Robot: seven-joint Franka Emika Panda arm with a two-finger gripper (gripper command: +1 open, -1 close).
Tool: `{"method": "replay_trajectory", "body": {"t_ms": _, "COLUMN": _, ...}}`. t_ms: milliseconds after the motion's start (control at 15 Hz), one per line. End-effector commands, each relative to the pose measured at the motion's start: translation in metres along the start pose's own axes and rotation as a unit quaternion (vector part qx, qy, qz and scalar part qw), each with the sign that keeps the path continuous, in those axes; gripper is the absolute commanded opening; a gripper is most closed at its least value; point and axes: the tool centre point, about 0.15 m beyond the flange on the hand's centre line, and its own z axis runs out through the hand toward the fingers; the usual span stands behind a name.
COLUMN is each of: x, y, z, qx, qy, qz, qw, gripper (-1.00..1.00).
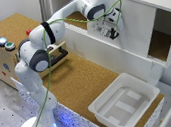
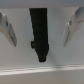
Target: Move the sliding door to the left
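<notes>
Gripper [image 2: 39, 31] open at sliding door [image 1: 136, 24] handle [image 2: 39, 32], no readable txt.

Your exterior view is bright and evenly lit, with soft shadows only: a faint one under the arm [image 1: 56, 29] on the tabletop [image 1: 82, 79], and a darker one inside the open half of the cabinet [image 1: 160, 39]. White surfaces look slightly washed out, and the picture is soft all over. Your wrist view is dimmer, grey and heavily blurred; the dark handle [image 2: 39, 32] has fuzzy edges.
</notes>
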Motion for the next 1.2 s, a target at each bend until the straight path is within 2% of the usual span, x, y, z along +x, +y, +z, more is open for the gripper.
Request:
{"method": "replay_trajectory", "body": {"t_ms": 0, "x": 0.017, "y": -0.011, "z": 0.012, "qx": -0.052, "qy": 0.004, "qz": 0.016, "qw": 0.999, "gripper": 1.00}}
{"method": "replay_trajectory", "body": {"t_ms": 200, "x": 0.026, "y": -0.013, "z": 0.020, "qx": -0.074, "qy": -0.010, "qz": 0.029, "qw": 0.997, "gripper": 1.00}}
{"method": "replay_trajectory", "body": {"t_ms": 467, "x": 0.036, "y": -0.008, "z": 0.022, "qx": -0.071, "qy": -0.009, "qz": 0.037, "qw": 0.997, "gripper": 1.00}}
{"method": "replay_trajectory", "body": {"t_ms": 933, "x": 0.049, "y": -0.008, "z": 0.025, "qx": -0.067, "qy": 0.010, "qz": 0.044, "qw": 0.997, "gripper": 1.00}}
{"method": "replay_trajectory", "body": {"t_ms": 1000, "x": 0.050, "y": -0.007, "z": 0.025, "qx": -0.064, "qy": 0.012, "qz": 0.047, "qw": 0.997, "gripper": -1.00}}
{"method": "replay_trajectory", "body": {"t_ms": 1133, "x": 0.050, "y": -0.008, "z": 0.024, "qx": -0.066, "qy": 0.019, "qz": 0.047, "qw": 0.997, "gripper": -1.00}}
